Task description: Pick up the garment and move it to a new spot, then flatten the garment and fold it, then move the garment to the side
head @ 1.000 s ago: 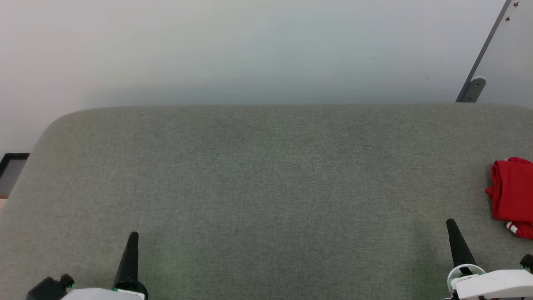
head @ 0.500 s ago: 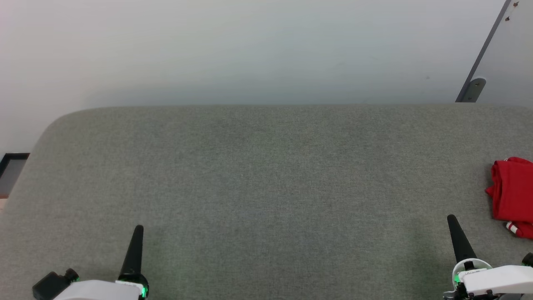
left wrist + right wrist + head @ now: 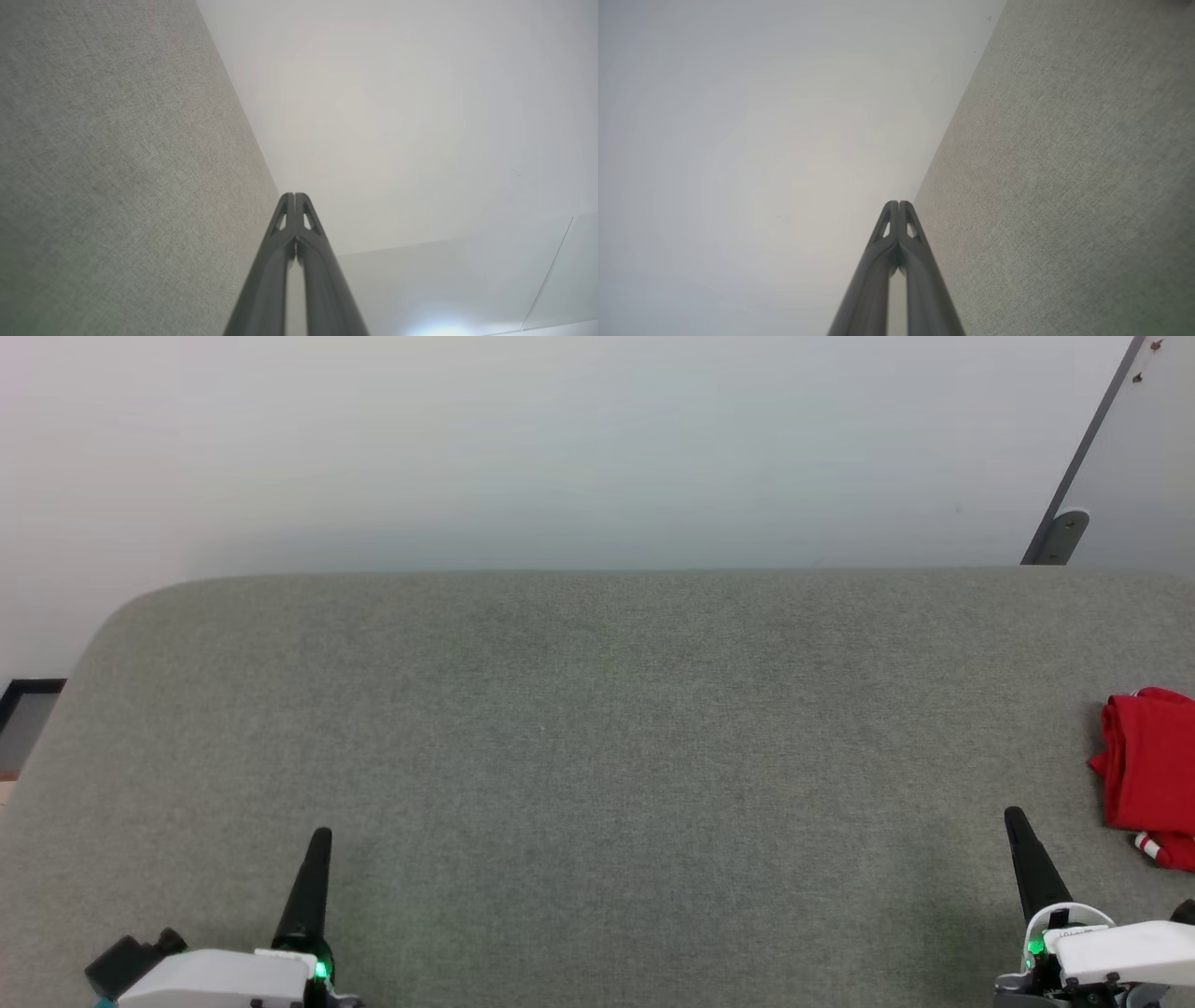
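Note:
The garment [image 3: 1148, 767], red with a bit of white-and-red striped trim at its lower end, lies folded at the right edge of the head view, cut off by the frame. My right gripper [image 3: 1016, 821] stands shut at the lower right, a short way left of and below the garment, not touching it. At the lower left my left gripper [image 3: 320, 841] is shut too, far from the garment. Each wrist view shows its own fingers pressed together, left gripper [image 3: 294, 196] and right gripper [image 3: 899, 204], with nothing held.
A wide grey fabric surface [image 3: 597, 737] with a rounded far-left corner spans the view. Behind it rises a pale wall [image 3: 560, 448]. A grey slanted bracket [image 3: 1064, 527] stands at the far right. A dark-framed object [image 3: 23, 709] sits beyond the left edge.
Both grippers have edged forward over the fabric, the left one also slightly to the right. The garment has not moved.

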Available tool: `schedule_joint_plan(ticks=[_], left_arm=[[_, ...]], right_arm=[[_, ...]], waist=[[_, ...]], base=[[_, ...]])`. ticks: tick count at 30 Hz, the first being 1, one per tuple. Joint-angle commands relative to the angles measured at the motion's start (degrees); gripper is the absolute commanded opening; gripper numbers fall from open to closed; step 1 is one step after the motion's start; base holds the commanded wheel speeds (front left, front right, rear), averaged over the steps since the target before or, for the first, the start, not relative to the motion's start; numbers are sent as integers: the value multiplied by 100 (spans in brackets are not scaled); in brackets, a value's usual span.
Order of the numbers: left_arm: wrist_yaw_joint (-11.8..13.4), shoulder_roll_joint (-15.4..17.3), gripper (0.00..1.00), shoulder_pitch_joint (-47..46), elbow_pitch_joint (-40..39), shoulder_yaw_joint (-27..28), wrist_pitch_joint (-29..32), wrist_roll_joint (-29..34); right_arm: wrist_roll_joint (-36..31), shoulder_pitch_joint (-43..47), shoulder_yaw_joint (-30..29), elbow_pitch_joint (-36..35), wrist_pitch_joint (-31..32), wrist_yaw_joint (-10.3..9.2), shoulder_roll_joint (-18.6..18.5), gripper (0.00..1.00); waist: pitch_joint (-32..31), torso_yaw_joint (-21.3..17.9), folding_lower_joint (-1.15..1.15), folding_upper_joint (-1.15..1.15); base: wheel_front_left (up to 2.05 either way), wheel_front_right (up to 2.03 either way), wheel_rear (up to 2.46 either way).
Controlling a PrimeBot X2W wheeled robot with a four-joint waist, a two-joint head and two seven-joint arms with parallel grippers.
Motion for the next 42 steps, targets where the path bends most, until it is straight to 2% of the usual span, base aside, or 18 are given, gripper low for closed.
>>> schedule_joint_plan(ticks=[1, 32, 42], left_arm=[[7, -4, 0, -109, -10, 28, 38, -120], [10, -189, 0, -426, 229, 91, 401, -1188], [10, -228, 0, -481, 277, 108, 468, -1379]], right_arm=[[130, -102, -11, 1, 23, -5, -28, 0], [1423, -281, -97, 178, 288, -7, -6, 0], [1650, -322, -121, 212, 338, -8, 3, 0]], waist=[[0, 0, 0, 0], [2, -6, 0, 0], [3, -7, 0, 0]], base=[[0, 0, 0], [0, 0, 0], [0, 0, 0]])
